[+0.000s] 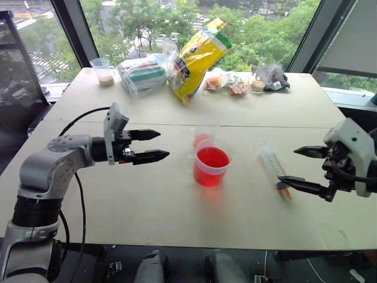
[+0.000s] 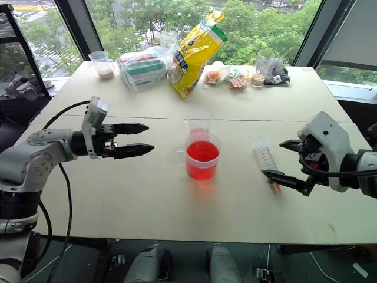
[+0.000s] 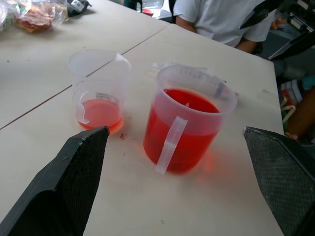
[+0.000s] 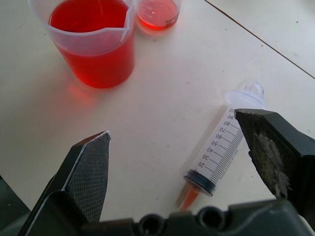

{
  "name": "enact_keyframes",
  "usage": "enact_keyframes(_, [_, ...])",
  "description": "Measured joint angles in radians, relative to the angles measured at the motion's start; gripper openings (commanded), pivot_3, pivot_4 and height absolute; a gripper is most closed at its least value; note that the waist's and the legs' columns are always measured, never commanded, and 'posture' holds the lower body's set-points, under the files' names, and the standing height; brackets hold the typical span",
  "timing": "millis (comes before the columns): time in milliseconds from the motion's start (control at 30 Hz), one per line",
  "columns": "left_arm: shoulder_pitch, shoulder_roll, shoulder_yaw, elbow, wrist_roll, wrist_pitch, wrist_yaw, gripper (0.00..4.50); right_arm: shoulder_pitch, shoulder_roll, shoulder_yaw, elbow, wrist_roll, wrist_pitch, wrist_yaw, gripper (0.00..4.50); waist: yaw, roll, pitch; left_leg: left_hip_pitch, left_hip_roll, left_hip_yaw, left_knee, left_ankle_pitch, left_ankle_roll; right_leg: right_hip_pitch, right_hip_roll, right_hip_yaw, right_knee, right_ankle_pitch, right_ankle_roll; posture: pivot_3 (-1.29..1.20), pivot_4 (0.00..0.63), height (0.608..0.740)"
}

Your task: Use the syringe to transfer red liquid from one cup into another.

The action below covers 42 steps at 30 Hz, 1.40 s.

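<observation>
**Both grippers open, syringe flat on the table**

Nearest to us, our right gripper (image 1: pixel 301 169) hangs with its two black fingers spread wide and nothing between them, above the front right part of the table (image 1: pixel 147 212). Under it lies the syringe (image 4: pixel 220 154), flat on the tabletop and held by nothing, its orange tip (image 4: pixel 189 197) pointing toward the front edge.

Our left gripper (image 1: pixel 158 145) floats over the left half of the table, fingers parted and empty, aimed across at the cups.

Near the table's middle stands the wide cup (image 3: pixel 187 125) with a handle, more than half full of red liquid (image 3: pixel 189 105). Just behind it, toward the far edge, stands the narrow cup (image 3: pixel 98 88), with only a shallow red layer at its bottom.

Along the far edge we see a yellow bag (image 1: pixel 197 59), wrapped packets and a cup with beige contents (image 1: pixel 104 72).
</observation>
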Motion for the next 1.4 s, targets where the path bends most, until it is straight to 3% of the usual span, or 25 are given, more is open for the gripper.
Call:
enact_keyframes(1067, [-0.008, 0.034, 0.007, 0.009, -0.046, 0.014, -0.022, 4.50, -0.001, -0.002, 0.005, 0.036, 0.006, 0.022, -0.048, 4.43, 0.000, 0.000, 0.000, 0.000, 0.000, 0.000, 0.001, 0.000, 0.000, 0.000, 0.000, 0.000, 0.000, 0.000, 0.001, 0.00, 0.150, 0.740])
enact_keyframes(1200, [-0.009, 0.039, 0.004, 0.012, -0.038, -0.003, -0.042, 4.50, -0.109, -0.021, 0.059, 0.079, 0.048, 0.132, -0.089, 4.43, -0.003, 0.000, 0.000, 0.000, 0.000, 0.000, 0.001, 0.000, 0.000, 0.000, 0.000, 0.001, 0.001, 0.000, 0.000, 0.00, 0.150, 0.740])
enact_keyframes(1400, [-0.054, 0.042, -0.036, 0.050, -0.008, -0.038, -0.086, 4.50, -0.480, 0.053, 0.310, 0.287, 0.048, 0.375, -0.253, 4.43, -0.004, 0.000, 0.000, 0.000, 0.000, 0.001, 0.002, 0.000, 0.000, -0.001, 0.000, 0.002, 0.001, -0.001, -0.003, 0.00, 0.150, 0.740])
